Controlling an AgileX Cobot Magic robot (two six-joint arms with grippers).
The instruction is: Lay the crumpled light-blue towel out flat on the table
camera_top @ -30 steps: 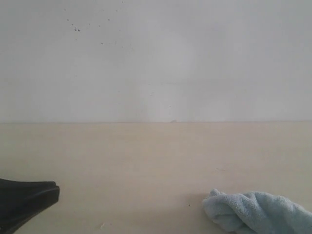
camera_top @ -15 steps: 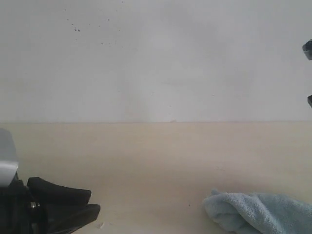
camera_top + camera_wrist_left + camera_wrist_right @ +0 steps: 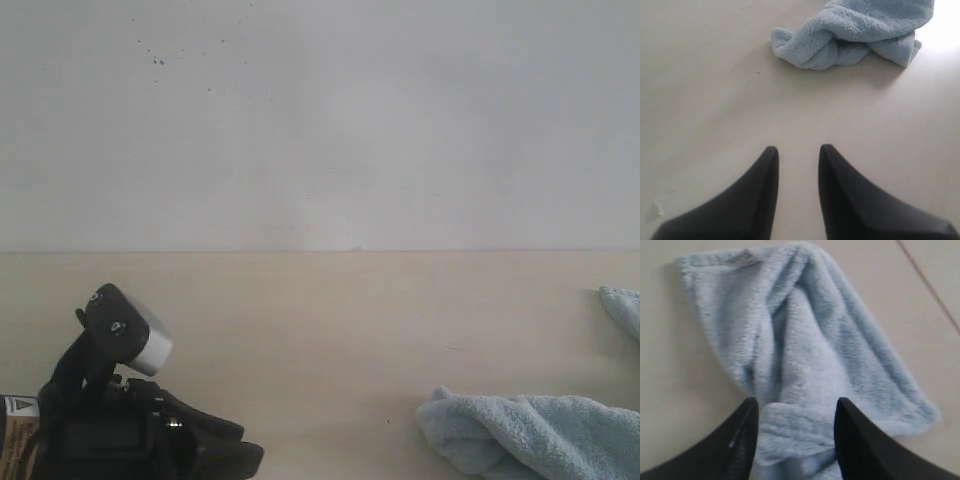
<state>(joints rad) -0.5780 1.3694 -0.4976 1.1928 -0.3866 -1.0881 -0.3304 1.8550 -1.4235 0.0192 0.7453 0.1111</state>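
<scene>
The crumpled light-blue towel point(image 3: 530, 435) lies bunched on the beige table point(image 3: 330, 330) at the front right, and a second bit of the towel point(image 3: 625, 305) shows at the right edge. My left gripper point(image 3: 250, 445) point(image 3: 797, 150) is low at the front left, open and empty, pointing toward the towel point(image 3: 855, 32) from some distance. My right gripper point(image 3: 796, 407) is open well above the towel point(image 3: 810, 350), with no fold between its fingers yet. It is out of the exterior view. A pale hem strip point(image 3: 737, 257) shows at one towel corner.
A white wall point(image 3: 320, 120) rises behind the table. Bare table point(image 3: 715, 100) lies between the left gripper and the towel. A thin dark line point(image 3: 930, 287) crosses the surface beyond the towel in the right wrist view.
The left arm has come further in from the left, its wrist camera now showing. A towel piece has appeared at the right edge, and the dark part seen there half a second ago is gone.
</scene>
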